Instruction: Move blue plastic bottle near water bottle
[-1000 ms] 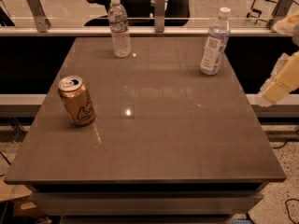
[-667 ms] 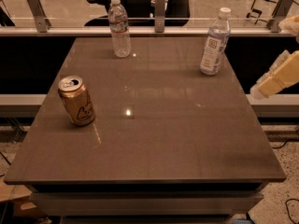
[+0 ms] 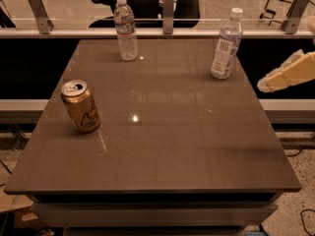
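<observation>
Bluish clear plastic, smooth-walled and capped in white, makes up the blue plastic bottle (image 3: 226,45), which stands upright at the far right of the bench (image 3: 187,141); its tall white label carries a small dark square mark. Off the bench's right edge, near that bottle but apart from it, hangs the robot's pale, cream-coloured gripper (image 3: 284,77). It is fully open, and it holds nothing that can be seen.

Well apart to the left, at the far edge, stands the water bottle (image 3: 126,31), clear ribbed plastic with a narrow red-and-white band. A copper-coloured metal drink can (image 3: 80,106) sits upright nearer, on the left side.

The likely trouble is tipping: the blue bottle is tall, slim and probably light, so a sideways nudge on approach could topple it or roll it off the right edge. Thin plastic may also buckle or slip under a squeeze. The bench top is brown, glossy and slick, so anything bumped would probably slide. Setting down too close could knock over the ribbed bottle.
</observation>
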You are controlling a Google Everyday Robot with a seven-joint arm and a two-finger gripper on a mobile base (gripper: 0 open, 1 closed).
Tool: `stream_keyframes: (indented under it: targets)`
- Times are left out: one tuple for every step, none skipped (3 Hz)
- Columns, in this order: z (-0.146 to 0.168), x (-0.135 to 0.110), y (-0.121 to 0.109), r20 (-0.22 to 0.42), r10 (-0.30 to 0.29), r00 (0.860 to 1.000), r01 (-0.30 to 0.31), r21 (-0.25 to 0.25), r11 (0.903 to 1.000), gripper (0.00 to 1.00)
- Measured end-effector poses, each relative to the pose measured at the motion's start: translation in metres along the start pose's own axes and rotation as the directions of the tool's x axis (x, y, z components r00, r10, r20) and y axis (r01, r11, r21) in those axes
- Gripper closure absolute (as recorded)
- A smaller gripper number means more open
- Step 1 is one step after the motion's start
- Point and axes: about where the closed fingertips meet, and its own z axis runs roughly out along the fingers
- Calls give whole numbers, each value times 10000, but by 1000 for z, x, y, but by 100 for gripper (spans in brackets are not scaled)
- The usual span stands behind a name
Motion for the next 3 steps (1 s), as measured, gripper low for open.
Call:
stream_keyframes:
  targets:
    - [8, 0, -10, 525, 406, 9978, -432, 498, 9978, 0]
    - [18, 4, -16, 1191, 1122, 9865, -1228, 859, 9887, 0]
    - [26, 9, -22, 1910, 1774, 9654, -2001, 1072, 9739, 0]
